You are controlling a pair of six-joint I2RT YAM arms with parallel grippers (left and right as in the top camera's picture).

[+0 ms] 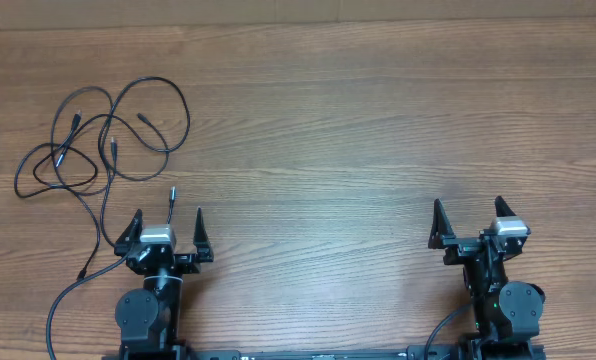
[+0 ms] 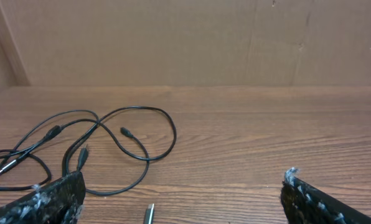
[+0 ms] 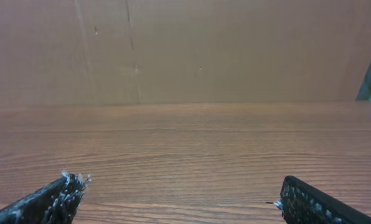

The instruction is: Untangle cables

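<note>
The cables (image 1: 98,140) lie in a loose tangle of thin black loops on the wooden table's far left, several small plug ends showing among them. One strand trails toward the front edge and ends at a plug (image 1: 83,272). A silvery tip (image 1: 173,190) lies just ahead of my left gripper (image 1: 168,214), which stands open and empty right of and nearer than the tangle. In the left wrist view the cables (image 2: 98,134) lie ahead on the left and the silvery tip (image 2: 149,213) between the open left gripper's (image 2: 182,186) fingers. My right gripper (image 1: 468,204) stands open and empty far right; the right gripper (image 3: 180,183) faces only bare wood.
A brown cardboard wall (image 2: 173,37) closes off the table's far side. A thicker black wire (image 1: 53,315) curves from the left gripper toward the front edge. Both arm bases sit at the near edge.
</note>
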